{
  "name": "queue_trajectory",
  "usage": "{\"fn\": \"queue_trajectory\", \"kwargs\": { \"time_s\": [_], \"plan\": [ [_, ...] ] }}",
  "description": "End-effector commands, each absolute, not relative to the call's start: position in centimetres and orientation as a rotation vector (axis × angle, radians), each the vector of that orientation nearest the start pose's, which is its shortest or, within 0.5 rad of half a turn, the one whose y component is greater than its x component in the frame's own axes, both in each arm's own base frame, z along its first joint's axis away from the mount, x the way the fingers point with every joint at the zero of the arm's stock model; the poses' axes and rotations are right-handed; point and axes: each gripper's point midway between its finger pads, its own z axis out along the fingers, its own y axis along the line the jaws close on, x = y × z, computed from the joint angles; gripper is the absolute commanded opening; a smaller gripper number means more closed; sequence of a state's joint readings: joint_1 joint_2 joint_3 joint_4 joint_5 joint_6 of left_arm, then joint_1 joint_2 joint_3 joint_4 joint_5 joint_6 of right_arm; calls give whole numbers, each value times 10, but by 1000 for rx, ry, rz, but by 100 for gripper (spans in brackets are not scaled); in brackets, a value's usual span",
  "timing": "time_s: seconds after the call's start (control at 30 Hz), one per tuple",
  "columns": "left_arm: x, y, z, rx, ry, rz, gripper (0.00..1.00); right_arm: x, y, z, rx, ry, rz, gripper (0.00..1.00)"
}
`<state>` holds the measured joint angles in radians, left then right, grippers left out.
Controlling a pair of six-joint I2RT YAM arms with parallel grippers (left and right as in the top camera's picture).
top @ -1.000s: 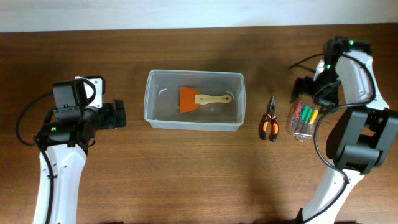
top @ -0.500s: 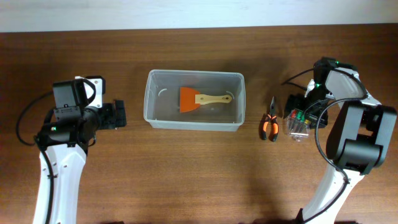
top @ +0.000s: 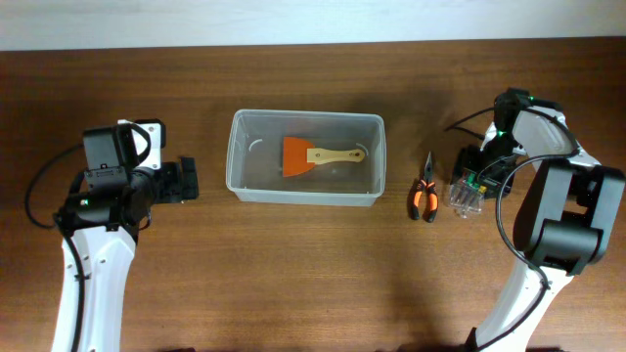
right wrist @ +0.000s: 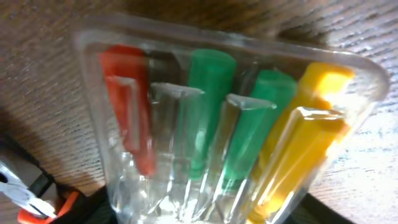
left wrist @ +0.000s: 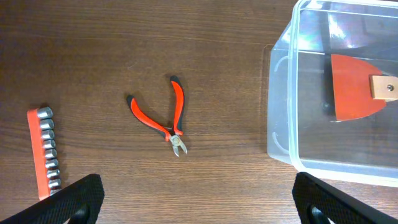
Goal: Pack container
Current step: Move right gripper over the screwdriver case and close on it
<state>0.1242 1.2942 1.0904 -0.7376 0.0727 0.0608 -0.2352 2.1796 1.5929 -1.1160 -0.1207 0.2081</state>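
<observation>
Your container [top: 293, 193], the large clear, slightly frosted plastic tub with rounded corners and a rim, sits on the dark wooden bench [top: 293, 284] at mid-table, between the two arms. A scraper with an orange blade and a pale wooden handle [top: 318, 154] lies flat on its floor, the handle pointing toward your right arm.

Your left gripper [top: 188, 181] is level with the tub's short wall on that side and apart from it. In its wrist view the black fingers [left wrist: 81, 199] stand wide apart with nothing between them. Ahead of them on the bare bench, that view shows a small pair of red-handled cutters [left wrist: 163, 116] with the handles spread. An orange strip of silver sockets [left wrist: 43, 152] lies near the picture's left edge, and the tub's corner fills the right of the picture.

On the other side, a pair of pliers with orange-and-black handles [top: 423, 191] lies near the tub's other short wall, not touching it. The pliers lie between the tub and a small clear plastic packet of coloured screwdrivers [top: 464, 200] just beside them.

Your right gripper [top: 473, 174] is directly over the packet's far end. You cannot tell from either view whether its fingers are closed on the packet or merely around it. The right wrist view is filled by the packet: one red, two green and one yellow handle side by side under moulded clear plastic, with a bit of the pliers at the lower left corner.
</observation>
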Motion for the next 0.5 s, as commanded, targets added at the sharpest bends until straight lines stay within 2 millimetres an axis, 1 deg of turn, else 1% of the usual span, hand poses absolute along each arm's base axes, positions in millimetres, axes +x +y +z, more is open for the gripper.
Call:
{"fn": "queue_trajectory", "kwargs": {
  "time_s": [0.0, 0.07, 0.47],
  "plan": [
    [347, 29, 185, -28, 2490, -22, 99, 370, -68, -3, 759, 3177, 205, 61],
    [347, 29, 185, -28, 2490, -22, 99, 370, -68, -3, 758, 3175, 204, 57],
    [347, 29, 185, -28, 2490, -22, 99, 370, -68, -3, 758, 3174, 205, 58]
  ]
}}
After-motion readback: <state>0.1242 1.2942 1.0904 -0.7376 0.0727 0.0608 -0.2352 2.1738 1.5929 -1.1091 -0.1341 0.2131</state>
